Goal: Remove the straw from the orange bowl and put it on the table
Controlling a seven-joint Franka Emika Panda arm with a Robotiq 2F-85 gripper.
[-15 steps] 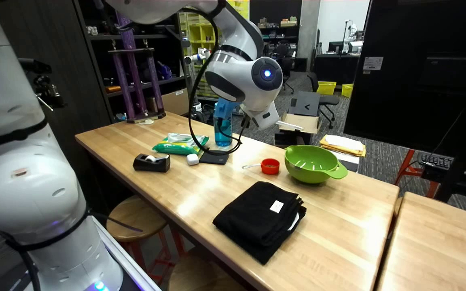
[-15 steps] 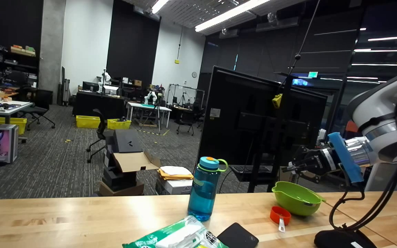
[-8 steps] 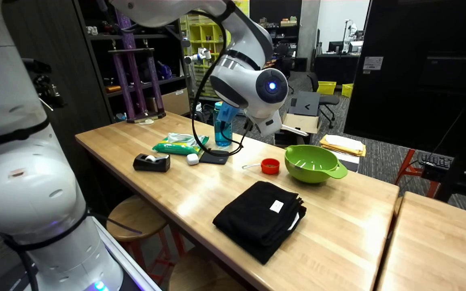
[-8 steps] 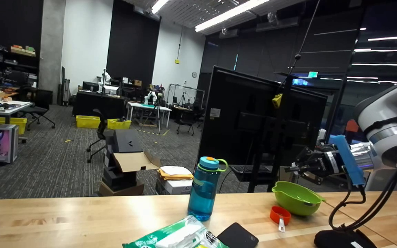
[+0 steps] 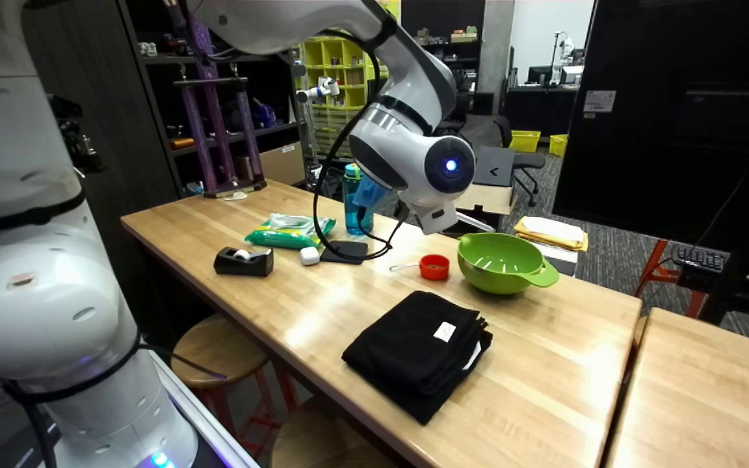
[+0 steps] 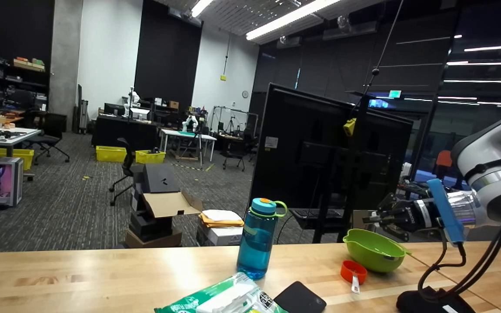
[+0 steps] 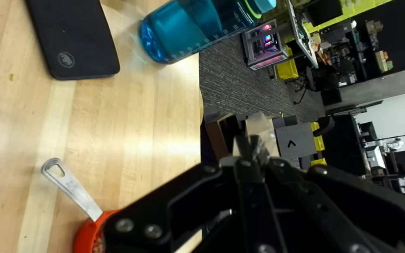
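Gripper (image 6: 369, 220): in the air, higher than the table (image 5: 322, 312), nearly level in an exterior view.
Fingers (image 7: 247, 171): pressed together, pinching the straw (image 5: 476, 223).
Straw: in the fingers' grip, off the table; whitish and slanting in an exterior view; a blurred, see-through end shows past the tips in the wrist view.
Green bowl (image 5: 503, 263): on the table, lower than the fingers and apart from them.
Orange bowl (image 6: 353, 272): upright on the table, lower than the fingers, just beside the green bowl; down and left of the fingers in the wrist view, with brown bits (image 7: 98, 243) inside.
Bottle (image 6: 257, 239): blue, standing on the table, above and left of the fingers in the wrist view.
Case (image 7: 76, 38): black, flat on the table, farther left of the fingers there.
Cloth (image 5: 419, 351): black, folded on the table, lower than the fingers.
Wipes (image 6: 228, 295): green pack, well apart from the fingers.
Boxes (image 6: 157, 208): past the table's edge, behind the fingertips in the wrist view.
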